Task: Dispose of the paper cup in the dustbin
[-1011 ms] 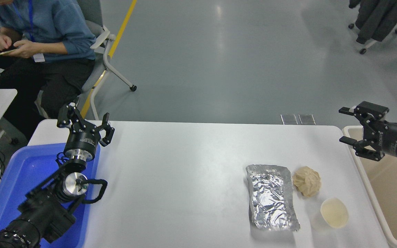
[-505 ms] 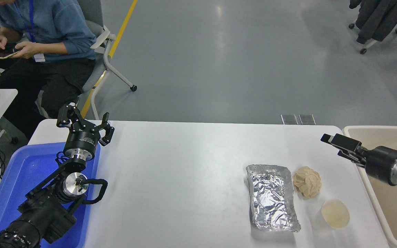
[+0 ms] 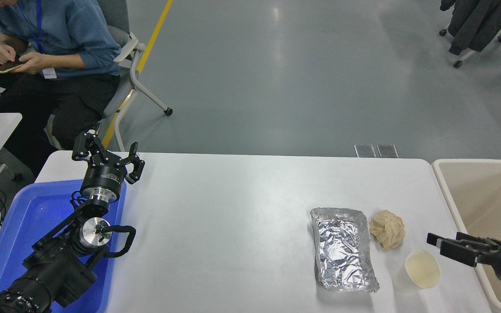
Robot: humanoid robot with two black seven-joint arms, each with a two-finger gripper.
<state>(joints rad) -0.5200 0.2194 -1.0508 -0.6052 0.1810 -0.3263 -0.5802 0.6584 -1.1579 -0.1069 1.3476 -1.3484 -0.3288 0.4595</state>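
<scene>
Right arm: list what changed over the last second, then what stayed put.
The right gripper dropped from high above the dustbin but is still well above the table, its fingertips now just right of the paper cup, not touching it. Nothing was grasped. The cup, foil tray, paper ball and parked left gripper stayed put.

Glossy grey floor (image 3: 302, 74), yellow line (image 3: 157, 26), wheeled chair (image 3: 135, 65) far left.
</scene>
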